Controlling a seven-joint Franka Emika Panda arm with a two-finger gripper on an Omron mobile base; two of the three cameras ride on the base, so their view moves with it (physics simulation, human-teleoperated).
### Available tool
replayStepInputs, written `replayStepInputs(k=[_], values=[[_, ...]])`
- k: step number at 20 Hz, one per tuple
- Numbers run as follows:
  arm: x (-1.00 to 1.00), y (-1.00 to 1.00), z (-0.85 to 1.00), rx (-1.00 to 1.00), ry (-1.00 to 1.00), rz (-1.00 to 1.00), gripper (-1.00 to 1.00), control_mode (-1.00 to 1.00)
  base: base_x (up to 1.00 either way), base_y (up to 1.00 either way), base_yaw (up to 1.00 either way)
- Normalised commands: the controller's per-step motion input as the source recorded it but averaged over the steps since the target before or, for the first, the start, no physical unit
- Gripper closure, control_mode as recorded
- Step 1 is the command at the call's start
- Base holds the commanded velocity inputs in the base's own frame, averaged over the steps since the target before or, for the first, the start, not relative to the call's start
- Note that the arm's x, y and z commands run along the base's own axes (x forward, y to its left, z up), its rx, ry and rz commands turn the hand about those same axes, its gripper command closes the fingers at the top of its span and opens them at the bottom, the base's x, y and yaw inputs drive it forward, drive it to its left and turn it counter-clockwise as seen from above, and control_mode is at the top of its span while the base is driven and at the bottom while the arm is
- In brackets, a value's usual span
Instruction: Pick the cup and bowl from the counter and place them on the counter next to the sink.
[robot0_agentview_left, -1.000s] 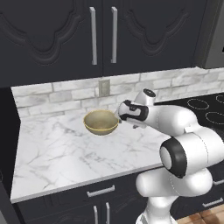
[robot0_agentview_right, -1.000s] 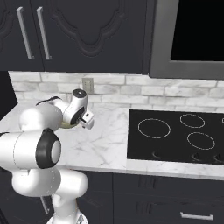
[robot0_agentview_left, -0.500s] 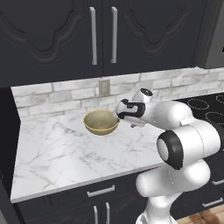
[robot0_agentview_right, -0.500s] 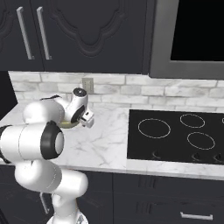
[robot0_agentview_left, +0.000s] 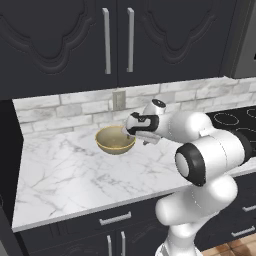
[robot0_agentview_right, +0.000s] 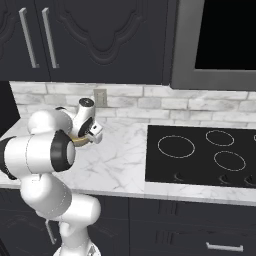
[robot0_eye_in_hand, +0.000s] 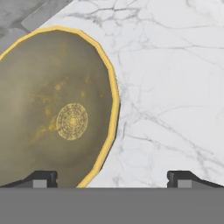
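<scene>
The tan-gold bowl (robot0_agentview_left: 115, 140) stands upright on the white marble counter (robot0_agentview_left: 70, 172), close to the brick back wall. My gripper (robot0_agentview_left: 133, 131) hovers just above the bowl's right rim, open and holding nothing. In the hand view the bowl (robot0_eye_in_hand: 57, 109) lies to the left, and its yellow rim runs down between my two fingertips (robot0_eye_in_hand: 42, 178); the gripper (robot0_eye_in_hand: 112, 180) straddles that rim. From the right base view my arm covers most of the bowl (robot0_agentview_right: 78, 142), and the gripper (robot0_agentview_right: 95, 134) shows beside it. The cup and the sink are out of view.
A black cooktop (robot0_agentview_right: 200, 157) with ring marks lies to the right of the marble. Dark upper cabinets (robot0_agentview_left: 117, 35) hang over the counter, and a wall outlet (robot0_agentview_left: 118, 100) sits behind the bowl. The counter ends at a dark gap on the left (robot0_agentview_left: 10, 165).
The hand has crept slightly left over the bowl's rim and the elbow has swung. The bowl has stayed in place and the jaws have stayed open.
</scene>
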Motion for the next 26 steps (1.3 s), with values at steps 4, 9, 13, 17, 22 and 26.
replayStepInputs(k=[4, 9, 13, 17, 22, 26], values=[[0.30, 0.02, -0.16, 0.00, 0.00, 0.00, -1.00, -1.00, 0.00, 0.00, 0.00], [0.41, 0.00, -0.18, 0.00, 0.00, 0.00, -1.00, -1.00, 0.00, 0.00, 0.00], [0.46, 0.00, -0.10, 0.00, 0.00, 0.00, -1.00, -1.00, 0.00, 0.00, 0.00], [0.34, 0.00, -0.08, 0.00, 0.00, 0.00, -1.00, -1.00, 0.00, 0.00, 0.00], [0.09, 0.00, -0.10, 0.00, 0.00, 0.00, -1.00, -1.00, 0.00, 0.00, 0.00], [0.00, 0.00, -0.12, 0.00, 0.00, 0.00, -1.00, -1.00, 0.00, 0.00, 0.00]])
